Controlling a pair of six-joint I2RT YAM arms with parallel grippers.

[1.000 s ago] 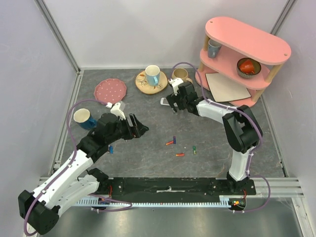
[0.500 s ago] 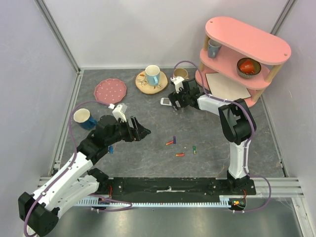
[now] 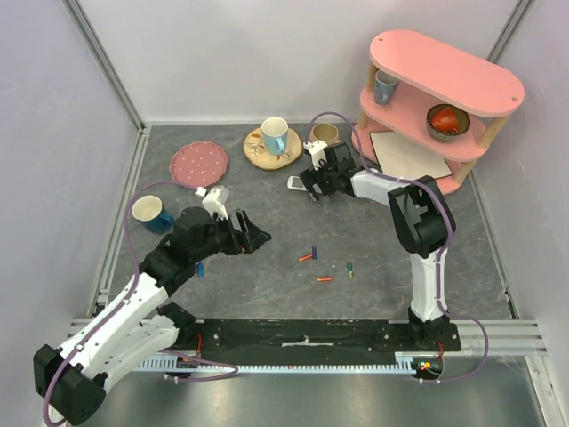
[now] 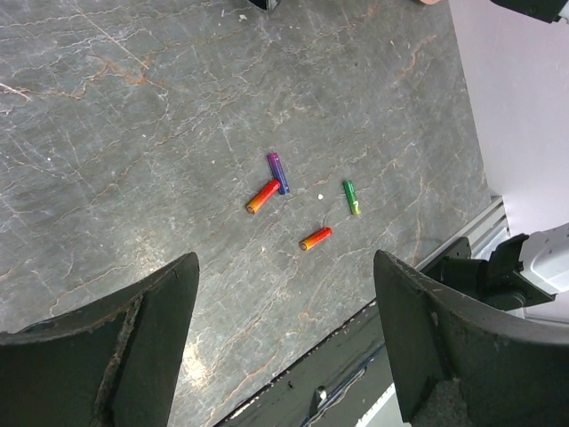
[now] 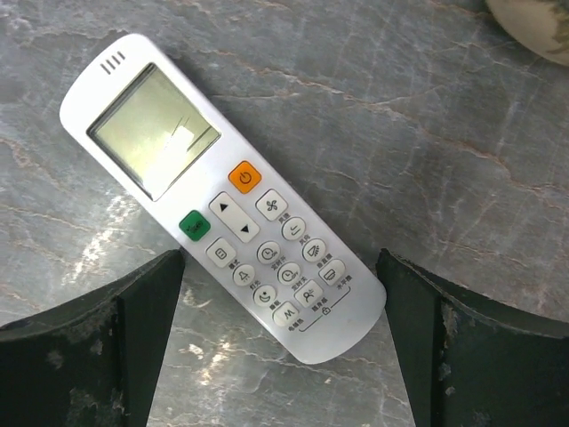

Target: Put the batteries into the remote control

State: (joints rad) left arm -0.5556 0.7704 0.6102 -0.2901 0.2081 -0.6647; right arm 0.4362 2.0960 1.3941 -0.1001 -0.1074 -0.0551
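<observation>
- Top external: the right gripper (image 3: 311,186) hangs spread above the remote control (image 3: 295,183), which lies toward the back of the table. The left gripper (image 3: 253,233), spread and empty, faces the batteries (image 3: 306,257).
- Left wrist: four batteries lie loose, two of them touching. The front rail (image 4: 373,311) is near, with open floor elsewhere.
- Right wrist: the remote control lies face up between wide jaws, probably lined up for a grab, with finger room on both sides.

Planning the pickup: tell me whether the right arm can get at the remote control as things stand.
Probably yes: the right pincer hangs open directly above the remote control, which lies face up with nothing covering it.
</observation>
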